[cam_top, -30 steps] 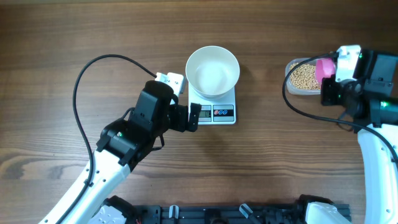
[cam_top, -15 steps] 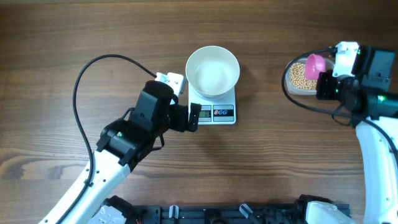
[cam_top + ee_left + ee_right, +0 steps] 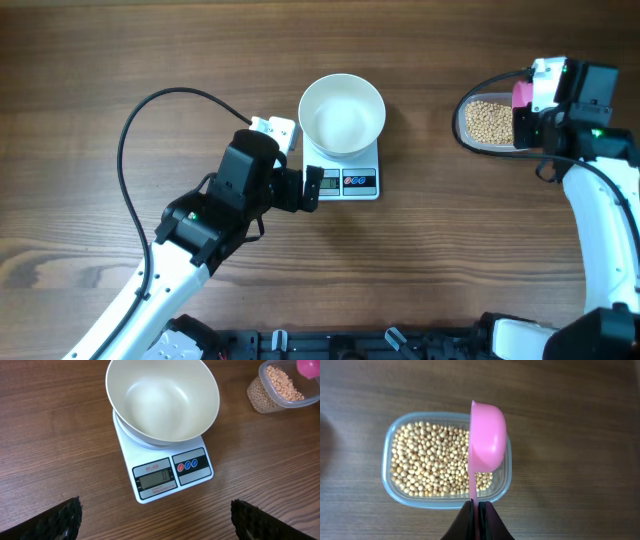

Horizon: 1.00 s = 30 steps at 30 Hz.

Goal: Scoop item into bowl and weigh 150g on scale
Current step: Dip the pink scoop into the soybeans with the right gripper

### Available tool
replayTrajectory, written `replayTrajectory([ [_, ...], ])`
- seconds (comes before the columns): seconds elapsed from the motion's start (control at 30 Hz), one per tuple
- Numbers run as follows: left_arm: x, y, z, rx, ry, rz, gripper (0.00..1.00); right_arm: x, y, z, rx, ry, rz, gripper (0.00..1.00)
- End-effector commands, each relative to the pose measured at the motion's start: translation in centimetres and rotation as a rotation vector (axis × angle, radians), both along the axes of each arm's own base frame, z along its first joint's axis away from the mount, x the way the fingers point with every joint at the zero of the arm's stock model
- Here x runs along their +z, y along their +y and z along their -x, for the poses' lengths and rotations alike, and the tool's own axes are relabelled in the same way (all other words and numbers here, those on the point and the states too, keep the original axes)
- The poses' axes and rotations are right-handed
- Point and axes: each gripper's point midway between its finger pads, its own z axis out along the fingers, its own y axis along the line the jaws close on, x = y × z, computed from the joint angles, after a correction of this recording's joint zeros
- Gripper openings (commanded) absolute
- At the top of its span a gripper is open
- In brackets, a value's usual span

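The white bowl [image 3: 342,113] [image 3: 162,400] sits empty on the white scale [image 3: 348,176] [image 3: 165,470] at the table's middle. Beige beans [image 3: 489,122] [image 3: 437,465] [image 3: 280,382] fill a clear tub [image 3: 470,135] [image 3: 445,500] at the far right. My right gripper [image 3: 527,110] [image 3: 476,507] is shut on the handle of a pink scoop [image 3: 521,94] [image 3: 487,435], held on edge above the tub's right part. Just left of the scale's display, my left gripper [image 3: 312,187] [image 3: 157,522] stands wide open, nothing between its fingers.
A black cable [image 3: 135,130] loops over the table left of the left arm. A dark rail [image 3: 330,342] runs along the front edge. Bare wood [image 3: 430,250] lies between the scale and the right arm.
My right gripper has swung the pink scoop up and back over the bean tub, and the arm has shifted toward the far edge. The left arm has not moved.
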Motion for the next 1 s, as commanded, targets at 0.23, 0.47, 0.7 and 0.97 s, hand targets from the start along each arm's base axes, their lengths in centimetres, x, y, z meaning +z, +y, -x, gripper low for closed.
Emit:
replayTrajectory([
  [0.23, 0.5, -0.4, -0.1, -0.012, -0.008, 0.011, 1.00, -2.6, -0.1, -0.2, 0.039, 0.084, 0.014, 0.04],
  [0.47, 0.5, -0.4, -0.1, -0.012, -0.008, 0.011, 1.00, -3.6, 1.8, -0.1, 0.095, 0.099, -0.078, 0.04],
  [0.7, 0.5, -0.4, -0.1, -0.012, -0.008, 0.011, 1.00, -4.9, 3.0, 0.7, 0.125, 0.125, -0.139, 0.04],
  [0.97, 0.5, -0.4, -0.1, -0.012, -0.008, 0.011, 1.00, -5.1, 4.4, 1.1, 0.164, 0.137, -0.210, 0.04],
])
